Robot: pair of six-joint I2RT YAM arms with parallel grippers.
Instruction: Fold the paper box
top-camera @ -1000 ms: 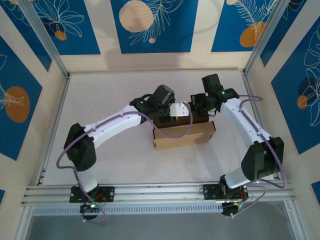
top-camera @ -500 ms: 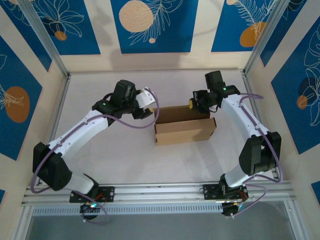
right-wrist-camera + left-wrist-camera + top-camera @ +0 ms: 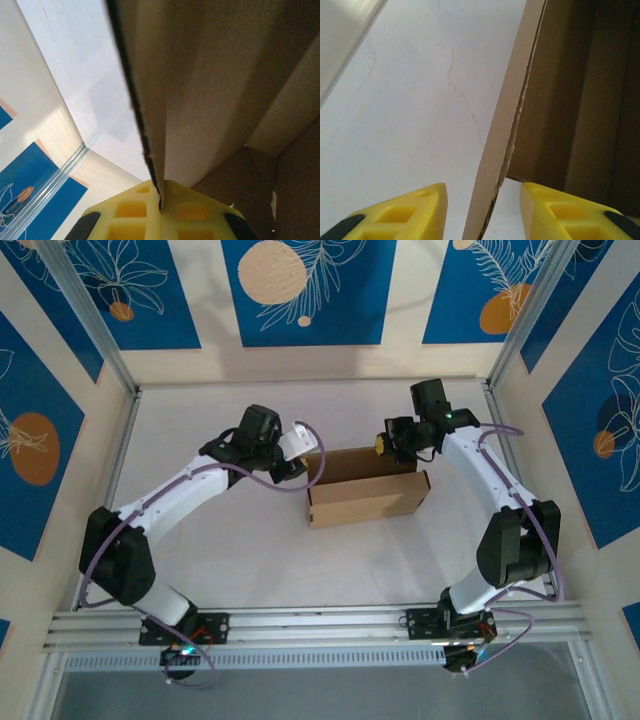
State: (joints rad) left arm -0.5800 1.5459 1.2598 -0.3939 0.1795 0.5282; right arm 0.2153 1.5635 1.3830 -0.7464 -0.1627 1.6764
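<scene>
Centrally on the white table [image 3: 200, 540] stands the paper box [image 3: 365, 498], a shallow rectangular tray of plain brown cardboard with its open top facing up and its long side running left to right, slightly skewed. Both arms reach toward its far long wall from opposite sides.

Left gripper [image 3: 308, 466]: positioned at the far left corner of the box. Its wrist view shows the two yellow fingertips [image 3: 400, 217] spread apart, with the thin upper edge of a cardboard wall passing up between them. A gap of bare table is visible on either side of that edge, so the jaws straddle the wall without clamping it. To the right of the wall lies the shadowed brown interior of the box; to the left, the pale table surface with fine hairline cracks.

Right gripper [image 3: 384, 447]: positioned at the far wall toward the right end of the box. Its wrist view shows the yellow fingers [image 3: 125, 215] pressed together on the edge of a cardboard wall, pinching it with no gap. The inside of the box falls away to the right.

Purple cables [image 3: 265, 483] loop along both arms.
</scene>
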